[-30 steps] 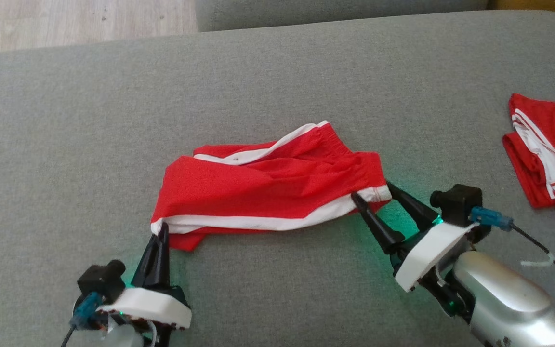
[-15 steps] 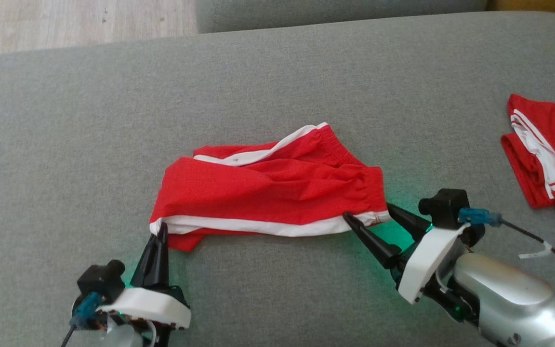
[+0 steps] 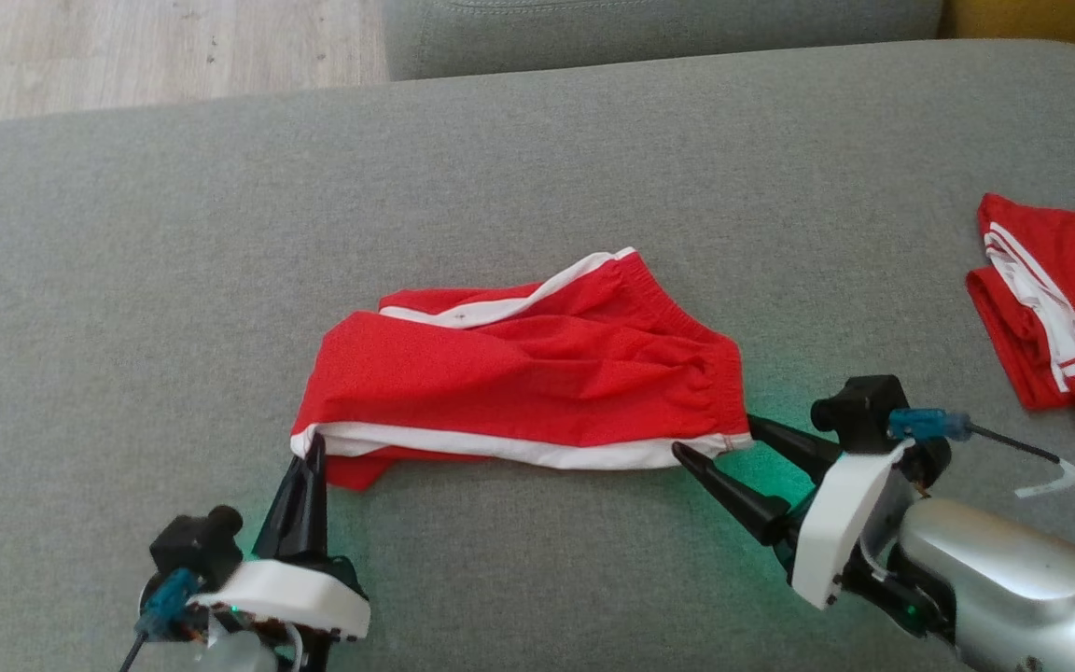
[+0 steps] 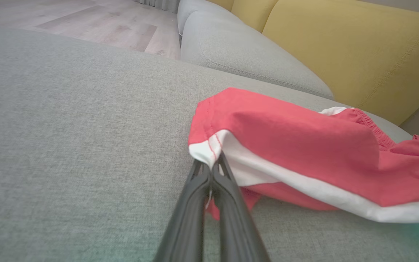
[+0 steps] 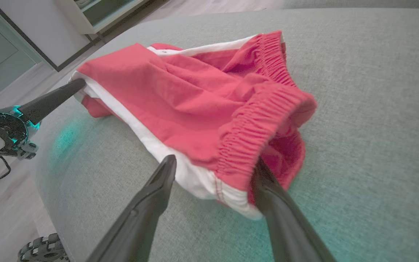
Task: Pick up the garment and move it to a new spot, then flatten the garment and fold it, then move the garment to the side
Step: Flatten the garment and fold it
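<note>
The left claw (image 3: 315,448) was pinched shut on the white-trimmed hem corner of the garment (image 3: 528,383), a pair of red shorts lying on the grey sofa cushion (image 3: 537,159). The garment's long axis ran left to right between the two claws. At its other end the right claw (image 3: 715,437) stood wide, fingers straddling the waistband corner, so it likely needed only to close there.
</note>
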Tool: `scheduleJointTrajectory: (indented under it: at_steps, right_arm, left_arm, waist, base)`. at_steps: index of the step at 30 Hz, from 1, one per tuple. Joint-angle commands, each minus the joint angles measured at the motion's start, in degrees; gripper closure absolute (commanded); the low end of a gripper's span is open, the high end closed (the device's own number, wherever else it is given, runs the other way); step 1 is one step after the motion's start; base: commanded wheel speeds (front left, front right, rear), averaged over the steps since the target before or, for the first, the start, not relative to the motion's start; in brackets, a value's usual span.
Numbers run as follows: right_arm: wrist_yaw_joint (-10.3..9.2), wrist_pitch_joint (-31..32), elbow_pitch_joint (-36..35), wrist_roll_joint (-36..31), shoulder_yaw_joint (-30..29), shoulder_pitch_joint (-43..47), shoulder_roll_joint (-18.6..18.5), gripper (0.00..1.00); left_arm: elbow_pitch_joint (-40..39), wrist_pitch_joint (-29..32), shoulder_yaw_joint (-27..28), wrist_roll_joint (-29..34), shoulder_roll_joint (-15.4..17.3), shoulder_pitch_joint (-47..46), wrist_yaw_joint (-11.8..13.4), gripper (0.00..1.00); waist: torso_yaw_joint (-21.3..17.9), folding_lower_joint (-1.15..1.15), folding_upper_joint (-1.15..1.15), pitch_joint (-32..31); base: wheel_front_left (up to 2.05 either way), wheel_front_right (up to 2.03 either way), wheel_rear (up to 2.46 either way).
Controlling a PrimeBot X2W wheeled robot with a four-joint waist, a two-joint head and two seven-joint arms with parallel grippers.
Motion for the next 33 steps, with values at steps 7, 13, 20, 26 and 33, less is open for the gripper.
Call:
scheduleJointTrajectory:
  at_steps: [7, 13, 20, 26, 33]
  right_arm:
    - [-0.04, 1.1, -1.9, -1.4, -0.4, 1.8, -2.2, 0.12]
    - [-0.04, 0.6, -1.1, -2.2, -0.4, 1.9, -2.2, 1.0]
    - [-0.04, -5.3, -1.2, 0.7, -1.6, -2.0, -0.9, 1.0]
    - [-0.04, -6.1, -6.1, 3.0, -7.1, -6.4, -0.9, 1.0]
    - [-0.04, -6.1, -15.0, 3.9, -13.2, -11.0, -4.1, 1.0]
  left_arm:
    - [-1.7, -0.3, 1.7, 0.5, 1.0, -0.6, 0.1, 1.0]
    - [-4.1, -0.3, 2.2, 1.1, 1.3, -1.3, 0.1, 1.0]
    - [-10.1, -0.3, 2.0, 2.6, 4.1, -2.5, 0.1, 1.0]
    - [-16.9, -0.3, 0.8, 4.0, 11.9, -8.8, 0.1, 1.0]
    - [-22.8, 0.1, -1.9, 3.1, 21.7, -18.2, 0.1, 1.0]
  waist:
    - [-0.2, 0.0, 0.0, -0.3]
    - [-0.1, 0.0, 0.0, -0.7]
    - [0.2, 0.0, 0.0, -4.7]
    - [0.7, 0.0, 0.0, -8.4]
    - [1.4, 0.0, 0.0, -10.1]
  base:
    - [0.0, 0.0, 0.0]
    - [0.0, 0.0, 0.0]
    - [0.0, 0.0, 0.0]
    - [0.0, 0.0, 0.0]
    - [0.0, 0.0, 0.0]
